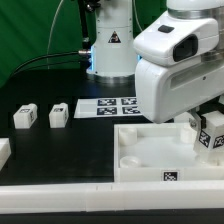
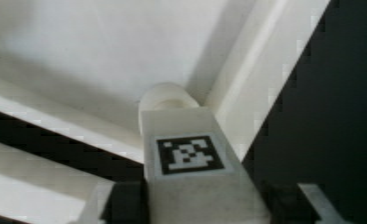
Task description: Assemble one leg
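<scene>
In the wrist view my gripper is shut on a white leg. Its dark fingers press on both sides of it. The leg's black-and-white tag faces the camera, and its rounded tip sits over a corner of the large white panel. In the exterior view the held leg hangs over the panel's corner at the exterior view's right, partly hidden by the arm. Two more legs lie on the black table at the exterior view's left.
The marker board lies flat behind the panel. A white block shows at the exterior view's left edge. A white bar runs along the table's front. The robot base stands at the back.
</scene>
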You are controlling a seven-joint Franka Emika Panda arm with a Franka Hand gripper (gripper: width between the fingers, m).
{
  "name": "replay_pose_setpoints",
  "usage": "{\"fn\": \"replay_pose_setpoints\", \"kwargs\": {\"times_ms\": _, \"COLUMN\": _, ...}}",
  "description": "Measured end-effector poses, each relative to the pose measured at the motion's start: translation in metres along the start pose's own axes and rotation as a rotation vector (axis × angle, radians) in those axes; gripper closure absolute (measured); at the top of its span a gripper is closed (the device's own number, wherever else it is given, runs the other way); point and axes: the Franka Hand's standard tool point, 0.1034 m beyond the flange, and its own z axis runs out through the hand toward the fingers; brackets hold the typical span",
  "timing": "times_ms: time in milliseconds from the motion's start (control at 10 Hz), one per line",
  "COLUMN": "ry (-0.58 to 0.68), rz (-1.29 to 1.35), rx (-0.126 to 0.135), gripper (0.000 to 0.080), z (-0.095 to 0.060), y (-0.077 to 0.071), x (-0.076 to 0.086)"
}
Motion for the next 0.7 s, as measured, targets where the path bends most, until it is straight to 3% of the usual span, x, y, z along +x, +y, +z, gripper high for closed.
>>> {"fn": "replay_pose_setpoints", "kwargs": {"times_ms": 700, "ry": 0.025, "rz": 0.773, "rx": 0.014, "gripper": 0.0496, "z": 0.0006, "y": 0.0008, "x": 0.0000}}
